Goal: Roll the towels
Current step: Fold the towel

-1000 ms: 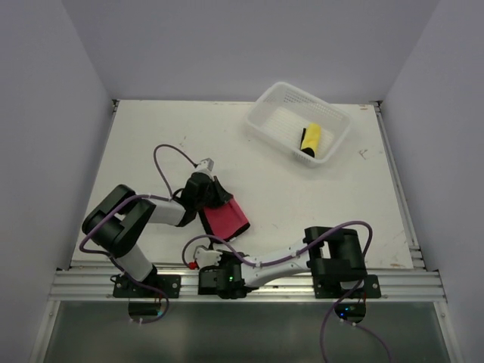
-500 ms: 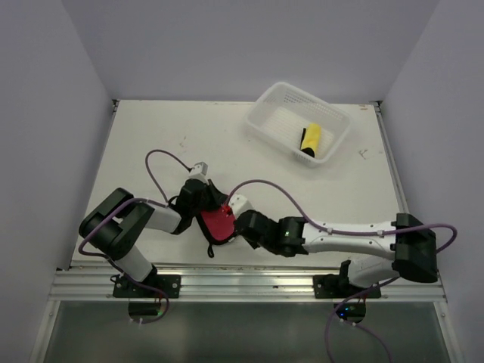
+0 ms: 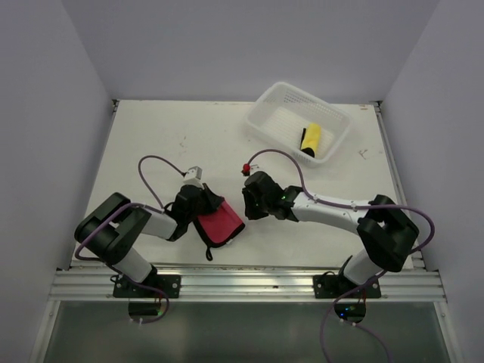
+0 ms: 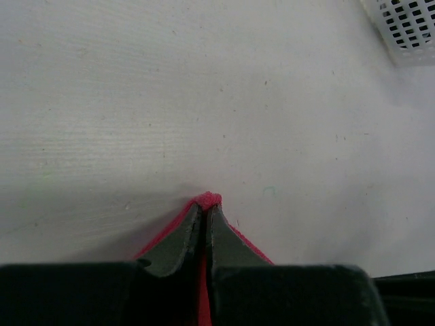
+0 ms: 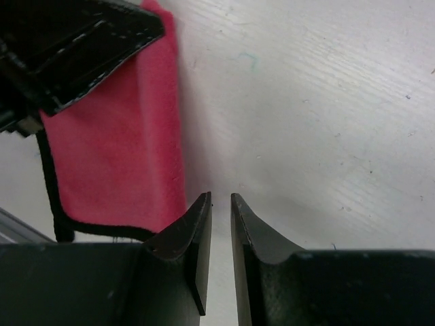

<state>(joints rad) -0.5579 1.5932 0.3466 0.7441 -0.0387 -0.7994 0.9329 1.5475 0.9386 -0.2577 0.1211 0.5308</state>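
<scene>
A red towel point(image 3: 221, 227) with a dark edge lies folded near the table's front, left of centre. My left gripper point(image 3: 206, 206) is shut on its upper left part; in the left wrist view the jaws point(image 4: 206, 202) pinch a red fold. My right gripper point(image 3: 245, 206) sits just right of the towel. In the right wrist view it point(image 5: 221, 197) is nearly closed with a thin gap, nothing in it, over bare table beside the towel's point(image 5: 115, 156) edge. A rolled yellow towel point(image 3: 311, 139) lies in the white basket point(image 3: 266, 106).
The basket stands at the back right; its corner shows in the left wrist view point(image 4: 408, 27). The left gripper's black body point(image 5: 68, 47) is close to the right gripper. Purple cables loop over both arms. Walls close in the table on three sides.
My right arm has moved back from the near edge to the towel's right side. My left gripper has kept hold of the towel and stayed about in place.
</scene>
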